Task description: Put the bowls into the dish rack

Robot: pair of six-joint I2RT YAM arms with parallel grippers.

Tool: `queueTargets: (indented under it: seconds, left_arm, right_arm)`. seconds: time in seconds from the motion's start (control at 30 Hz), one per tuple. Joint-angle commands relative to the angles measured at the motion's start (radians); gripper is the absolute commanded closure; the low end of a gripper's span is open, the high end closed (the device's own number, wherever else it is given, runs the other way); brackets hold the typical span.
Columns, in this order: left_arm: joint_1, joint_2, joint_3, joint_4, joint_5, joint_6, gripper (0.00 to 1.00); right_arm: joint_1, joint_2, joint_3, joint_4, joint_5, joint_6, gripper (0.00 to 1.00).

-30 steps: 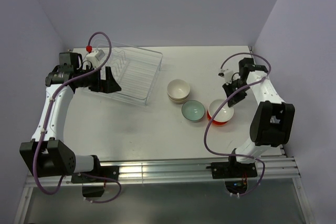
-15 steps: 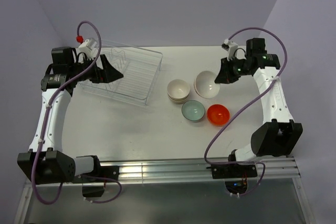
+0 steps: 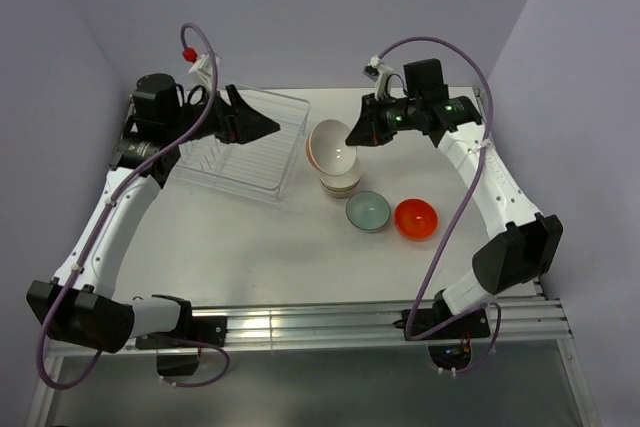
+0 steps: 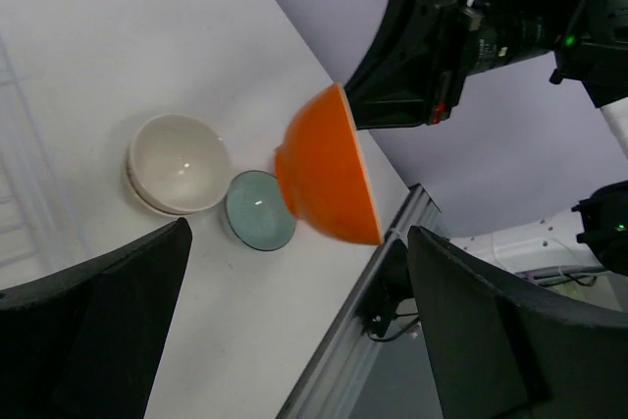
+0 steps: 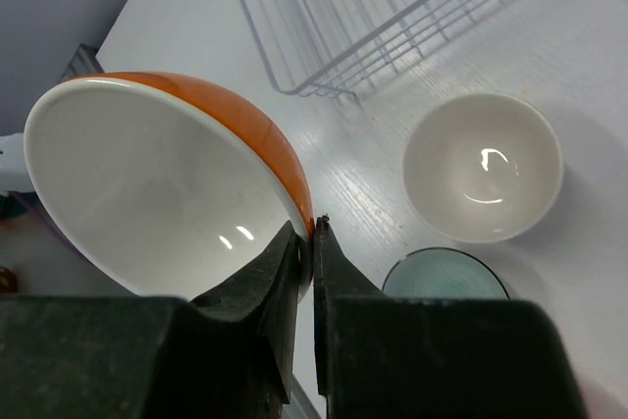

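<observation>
1. Sitting nearest the arm bases on the table [image 3: 250,247] are a teal bowl [image 3: 368,211] and, just to its right, a plain orange bowl [image 3: 416,218]. Both are upright and nothing is touching them.
2. Just behind the teal bowl stand the cream bowls [image 3: 340,184], nested one inside the other with their mouths up.
3. Above that stack, the right claw [image 3: 352,135] is pinched tight on the rim of an orange-and-white bowl [image 3: 330,145], with one finger inside and one outside. The bowl hangs clear of the table and is tipped well off level.
4. Farthest back on the left is the dish rack [image 3: 270,172], and the lifted bowl sits just beside its right end, not yet over it. The left claw [image 3: 262,127] hovers above the rack with its jaws spread wide and nothing in them, pointing toward the lifted bowl.
5. No bowl shows in the part of the rack that is visible, though the left arm hides some of it. The loading looks barely begun, with one bowl on its way. The cream pair, the teal bowl and the plain orange bowl are all left to load.
</observation>
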Motion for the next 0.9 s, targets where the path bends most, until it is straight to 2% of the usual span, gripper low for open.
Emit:
queueTargets:
  seconds: [0.0, 0.2, 0.43, 0.63, 0.87]
  left_arm:
    - [-0.054, 0.034, 0.030, 0.066, -0.039, -0.069, 0.03]
    - [-0.097, 0.048, -0.038, 0.125, -0.011, -0.133, 0.04]
    - [-0.143, 0.048, -0.111, 0.116, -0.016, -0.148, 0.03]
    - [-0.146, 0.055, -0.138, 0.122, -0.020, -0.196, 0.02]
    - [-0.146, 0.055, -0.157, 0.199, -0.002, -0.257, 0.07]
  right_arm:
    - [0.061, 0.017, 0.068, 0.102, 0.020, 0.068, 1.00]
    - [0.115, 0.073, 0.123, 0.097, 0.034, 0.073, 1.00]
    - [0.139, 0.100, 0.166, 0.091, 0.036, 0.067, 1.00]
    - [0.149, 0.120, 0.194, 0.087, 0.043, 0.065, 1.00]
    - [0.158, 0.133, 0.197, 0.085, 0.033, 0.070, 1.00]
